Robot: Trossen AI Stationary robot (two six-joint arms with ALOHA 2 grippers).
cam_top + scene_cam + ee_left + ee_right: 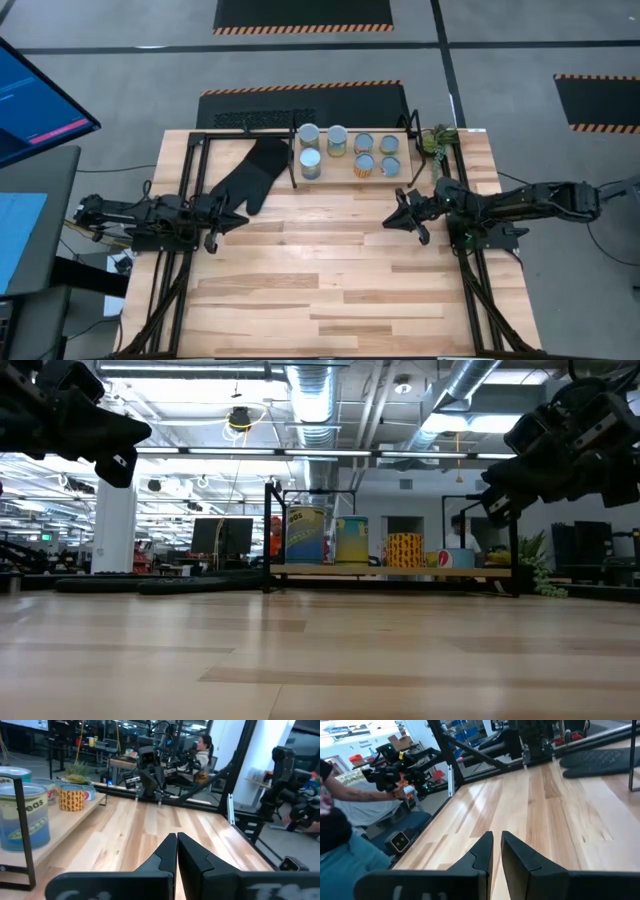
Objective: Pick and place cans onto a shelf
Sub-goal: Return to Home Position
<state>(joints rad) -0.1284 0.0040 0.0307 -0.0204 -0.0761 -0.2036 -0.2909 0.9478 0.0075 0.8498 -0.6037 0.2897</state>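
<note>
On the shelf [330, 176] stand seven cans [310, 164]; both arms' fingers [176, 851] [496, 851] hover, the left pair pressed together and the right slightly apart, holding nothing.

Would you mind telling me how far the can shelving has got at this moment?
It looks finished or nearly so. Seven cans stand on the shelf, and no can shows on the bare tabletop. Nothing is in hand: the left gripper by the oven mitt hovers shut and the right gripper slightly open, both empty. Nothing visible is left to place.
</note>
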